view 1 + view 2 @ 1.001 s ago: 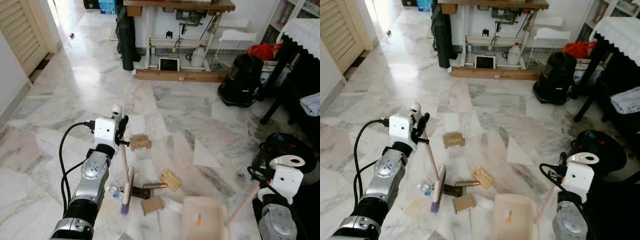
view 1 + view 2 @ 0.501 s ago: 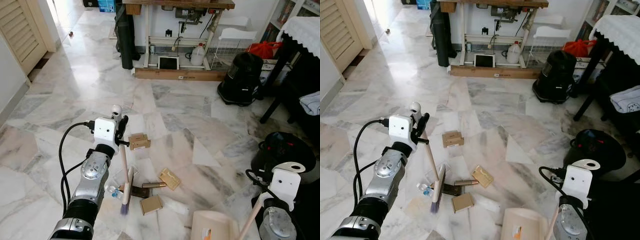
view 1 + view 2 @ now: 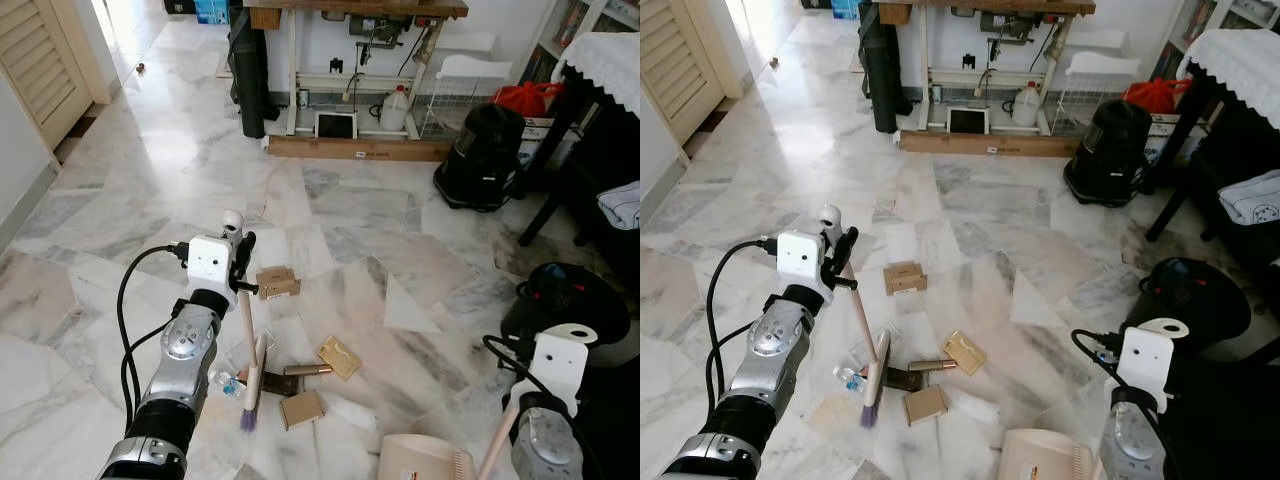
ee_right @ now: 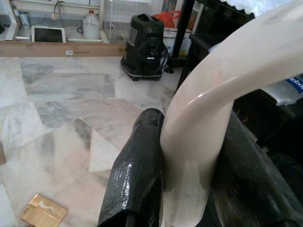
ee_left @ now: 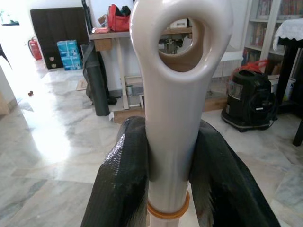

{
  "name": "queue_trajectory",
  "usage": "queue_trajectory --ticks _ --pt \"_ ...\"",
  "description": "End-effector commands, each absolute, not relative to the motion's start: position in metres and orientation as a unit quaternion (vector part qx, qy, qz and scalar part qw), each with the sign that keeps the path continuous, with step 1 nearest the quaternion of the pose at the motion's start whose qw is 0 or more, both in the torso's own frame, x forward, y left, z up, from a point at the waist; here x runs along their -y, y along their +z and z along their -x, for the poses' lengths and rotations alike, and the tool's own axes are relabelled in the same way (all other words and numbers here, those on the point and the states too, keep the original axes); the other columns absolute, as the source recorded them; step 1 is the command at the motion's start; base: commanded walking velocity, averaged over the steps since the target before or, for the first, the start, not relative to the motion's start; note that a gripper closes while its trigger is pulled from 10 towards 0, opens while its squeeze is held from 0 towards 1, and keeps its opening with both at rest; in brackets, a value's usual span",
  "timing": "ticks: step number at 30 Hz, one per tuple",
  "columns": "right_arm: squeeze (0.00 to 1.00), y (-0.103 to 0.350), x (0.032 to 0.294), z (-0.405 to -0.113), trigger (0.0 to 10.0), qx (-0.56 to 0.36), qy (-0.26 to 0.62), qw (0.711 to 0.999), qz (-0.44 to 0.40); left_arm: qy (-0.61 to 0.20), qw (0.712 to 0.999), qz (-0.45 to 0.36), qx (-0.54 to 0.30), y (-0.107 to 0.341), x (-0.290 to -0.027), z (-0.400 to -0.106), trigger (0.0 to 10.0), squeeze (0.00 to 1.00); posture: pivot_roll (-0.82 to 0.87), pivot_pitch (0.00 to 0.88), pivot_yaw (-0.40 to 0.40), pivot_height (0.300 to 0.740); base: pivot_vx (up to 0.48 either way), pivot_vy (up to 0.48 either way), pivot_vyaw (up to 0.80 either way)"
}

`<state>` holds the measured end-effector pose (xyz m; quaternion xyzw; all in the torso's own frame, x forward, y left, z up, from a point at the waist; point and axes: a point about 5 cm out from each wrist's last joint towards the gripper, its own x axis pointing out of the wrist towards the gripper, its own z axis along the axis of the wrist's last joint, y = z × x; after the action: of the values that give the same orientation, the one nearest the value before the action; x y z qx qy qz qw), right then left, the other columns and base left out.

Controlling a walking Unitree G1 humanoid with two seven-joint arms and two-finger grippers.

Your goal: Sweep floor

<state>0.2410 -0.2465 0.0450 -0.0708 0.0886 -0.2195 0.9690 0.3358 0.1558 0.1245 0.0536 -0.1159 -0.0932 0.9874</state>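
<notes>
- My left gripper [image 5: 168, 175] clamps the broom [image 3: 249, 375] handle; bristles rest on the floor beside the litter.
- My right gripper [image 4: 189, 184] grips the dustpan [image 3: 425, 458] handle, pan just right of the litter.
- Cardboard scraps [image 3: 303, 409] and bottle [image 3: 309, 371] remain unswept; sweeping barely begun, I reckon.

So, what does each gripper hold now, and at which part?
The left gripper holds the broom near the top of its handle. The right gripper holds the dustpan by its long handle.
</notes>
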Motion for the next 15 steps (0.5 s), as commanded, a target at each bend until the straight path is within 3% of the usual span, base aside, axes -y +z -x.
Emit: queue_trajectory --ticks 1,15 --pt "0.0 0.048 0.245 -0.246 10.0 -0.076 -0.217 0.971 0.069 -0.098 0.985 -0.054 0.13 0.133 -0.155 -0.336 10.0 0.0 0.12 0.087 -0.066 0.74 0.0 0.0 0.0" --pt "0.0 0.046 0.228 -0.27 10.0 -0.066 -0.188 0.979 0.048 -0.111 0.984 -0.06 0.124 0.131 -0.158 -0.332 10.0 0.0 0.15 0.094 -0.052 0.74 0.0 0.0 0.0"
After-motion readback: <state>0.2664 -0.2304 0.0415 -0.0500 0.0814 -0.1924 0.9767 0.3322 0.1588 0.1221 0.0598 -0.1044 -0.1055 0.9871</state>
